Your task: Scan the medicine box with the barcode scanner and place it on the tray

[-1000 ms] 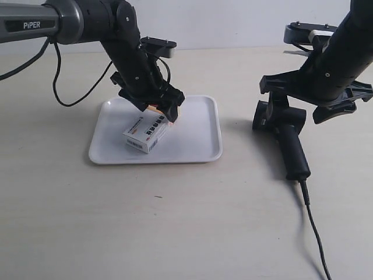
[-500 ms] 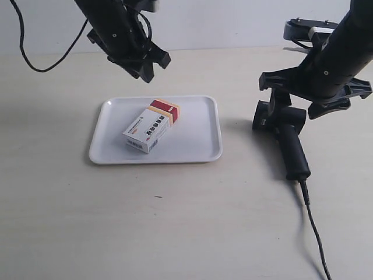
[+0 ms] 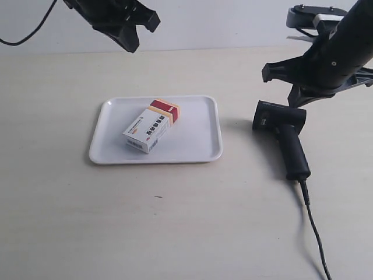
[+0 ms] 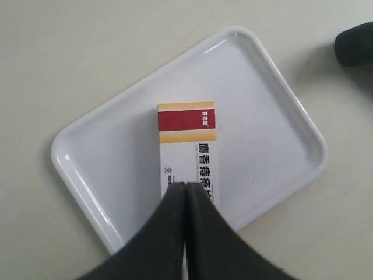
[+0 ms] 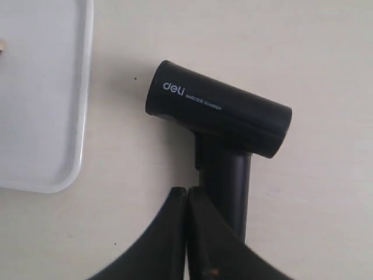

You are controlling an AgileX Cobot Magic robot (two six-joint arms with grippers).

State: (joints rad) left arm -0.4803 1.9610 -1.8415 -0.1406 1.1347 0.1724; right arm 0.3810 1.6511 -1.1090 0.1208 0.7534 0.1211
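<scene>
Fingers of the left gripper are pressed together, empty, above the tray, box resting inside. Right gripper, likewise closed and empty, hangs over the scanner. Both should lift straight clear, nudging nothing.

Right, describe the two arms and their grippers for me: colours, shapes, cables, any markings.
Both arms are matte black with angular, blocky wrist housings. The arm at the exterior view's left trails a thin black cable; the one at the exterior view's right carries a black plate with a pale piece on top. The left gripper and right gripper have smooth, dark, curved fingers tapering to narrow tips. No lettering is visible on either.
</scene>
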